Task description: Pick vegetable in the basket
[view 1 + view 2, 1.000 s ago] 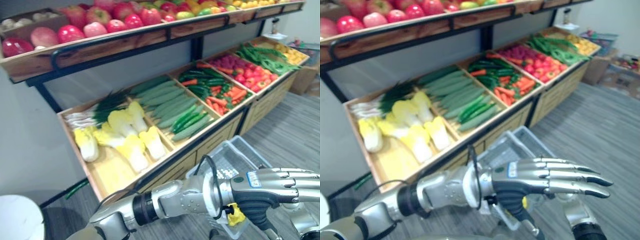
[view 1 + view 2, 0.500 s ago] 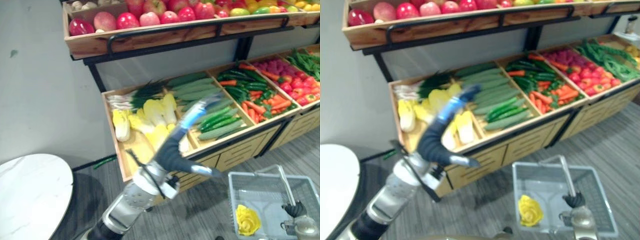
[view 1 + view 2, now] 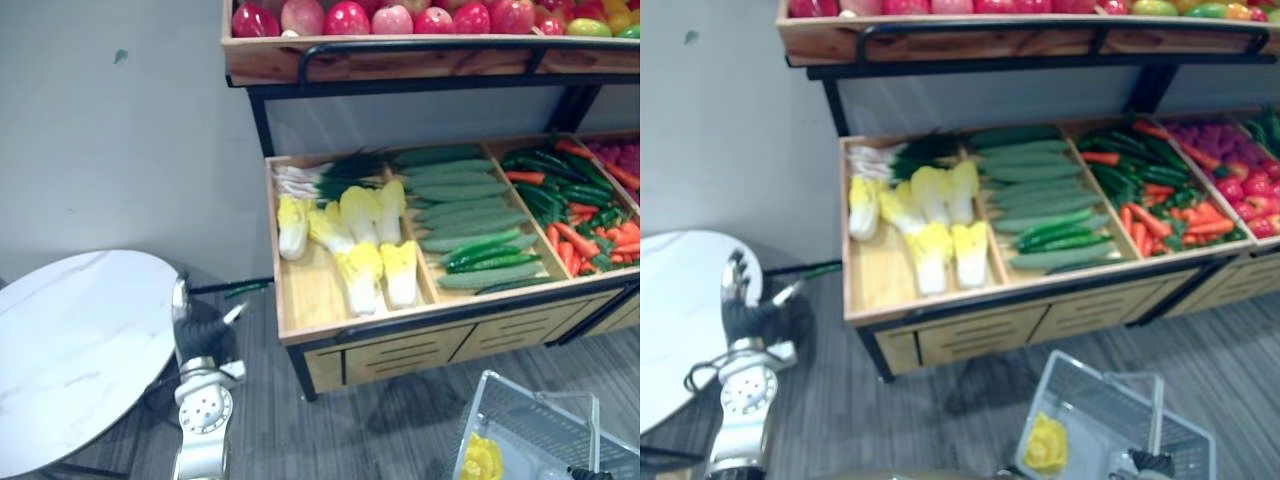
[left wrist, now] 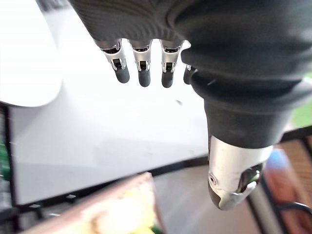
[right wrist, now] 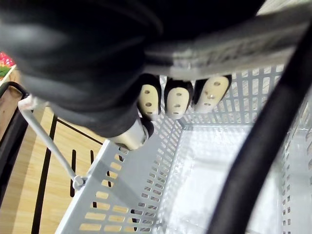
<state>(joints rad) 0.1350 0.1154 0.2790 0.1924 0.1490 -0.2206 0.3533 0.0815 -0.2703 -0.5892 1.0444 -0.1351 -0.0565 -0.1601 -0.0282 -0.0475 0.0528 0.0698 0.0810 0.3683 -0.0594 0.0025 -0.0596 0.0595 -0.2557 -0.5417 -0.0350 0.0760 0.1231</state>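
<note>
Grey basket (image 3: 1090,390) with yellow vegetable (image 3: 1045,445), handle (image 5: 253,36) clasped in curled right hand (image 5: 176,100). Left hand (image 3: 200,335) spread, empty, well left of cabbages (image 3: 360,265); risk: clipping crate rim (image 3: 420,318) when reaching.

1. You've got your right hand (image 5: 92,68) up top, with its fingers (image 5: 177,100) curled round the grey handle (image 5: 229,46).
2. Right under it you're looking down into the grey slotted basket (image 5: 126,185).
3. Just beside the basket you can see a wooden cabinet front (image 5: 27,190) with black slots.
</note>
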